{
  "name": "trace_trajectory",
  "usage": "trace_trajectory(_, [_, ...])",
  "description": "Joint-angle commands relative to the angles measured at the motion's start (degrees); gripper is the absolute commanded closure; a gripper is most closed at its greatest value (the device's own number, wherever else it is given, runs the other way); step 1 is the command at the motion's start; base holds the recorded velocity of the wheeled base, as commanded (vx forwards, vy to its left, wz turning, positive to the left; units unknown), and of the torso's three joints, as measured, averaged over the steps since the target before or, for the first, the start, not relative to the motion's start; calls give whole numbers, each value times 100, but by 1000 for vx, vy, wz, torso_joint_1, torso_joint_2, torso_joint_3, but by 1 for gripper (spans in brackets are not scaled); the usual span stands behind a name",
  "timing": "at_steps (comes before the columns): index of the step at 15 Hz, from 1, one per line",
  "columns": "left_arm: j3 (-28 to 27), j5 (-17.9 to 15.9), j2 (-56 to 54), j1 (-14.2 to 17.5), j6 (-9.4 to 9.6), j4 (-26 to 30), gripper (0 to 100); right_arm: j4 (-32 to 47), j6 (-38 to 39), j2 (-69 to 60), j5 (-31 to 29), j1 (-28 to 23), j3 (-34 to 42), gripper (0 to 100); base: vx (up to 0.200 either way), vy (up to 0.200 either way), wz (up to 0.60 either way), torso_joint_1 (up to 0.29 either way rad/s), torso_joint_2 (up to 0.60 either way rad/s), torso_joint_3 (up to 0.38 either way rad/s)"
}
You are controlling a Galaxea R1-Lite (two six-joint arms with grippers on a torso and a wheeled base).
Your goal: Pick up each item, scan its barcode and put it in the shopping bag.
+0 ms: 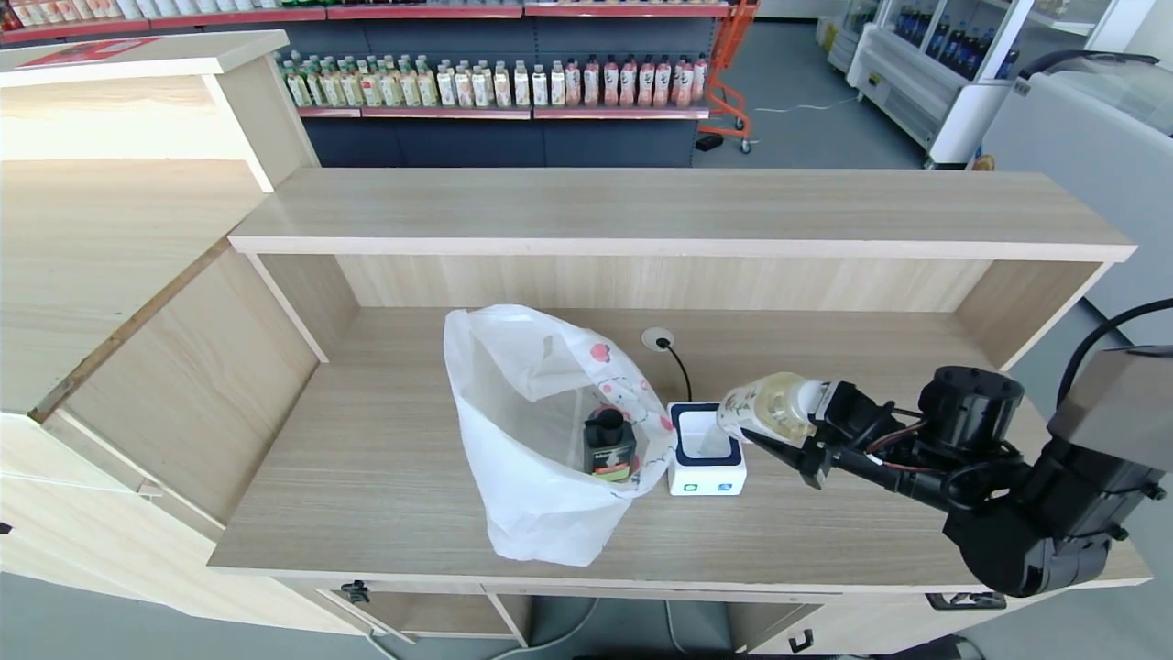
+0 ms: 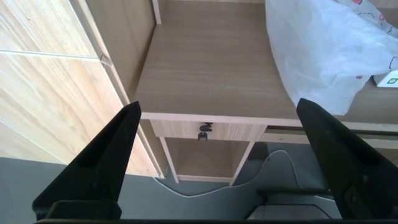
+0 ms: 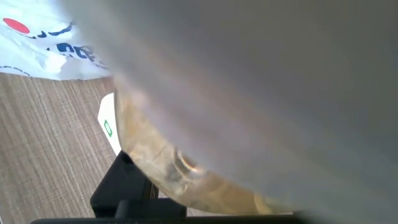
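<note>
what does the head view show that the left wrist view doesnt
Head view alone: the right end effector gripping a pale bottle over the scanner, and a dark bottle standing inside the shopping bag. Left wrist view alone: the left end effector, open. Both: a drawer lock under the front edge of the counter, the shopping bag, the counter and a corner of the scanner.

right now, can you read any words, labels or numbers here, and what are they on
No text can be read in any view.
shopping bag: red and dark print, blurred.
dark bottle in the bag: label too small.
scanner: small green mark, unreadable.
pale bottle in the right hand: too blurred to tell any print.
shelf bottles: labels too small.
</note>
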Motion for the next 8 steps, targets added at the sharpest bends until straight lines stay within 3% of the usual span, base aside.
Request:
trace_trajectory(1, [0, 2, -2, 1, -2, 0, 0, 7, 0, 452, 19, -5, -291, 100, 0, 0, 0, 0, 0, 0])
trace_trajectory(8, [0, 2, -2, 1, -2, 0, 0, 69, 114, 856, 291, 48, -923, 100, 0, 0, 0, 0, 0, 0])
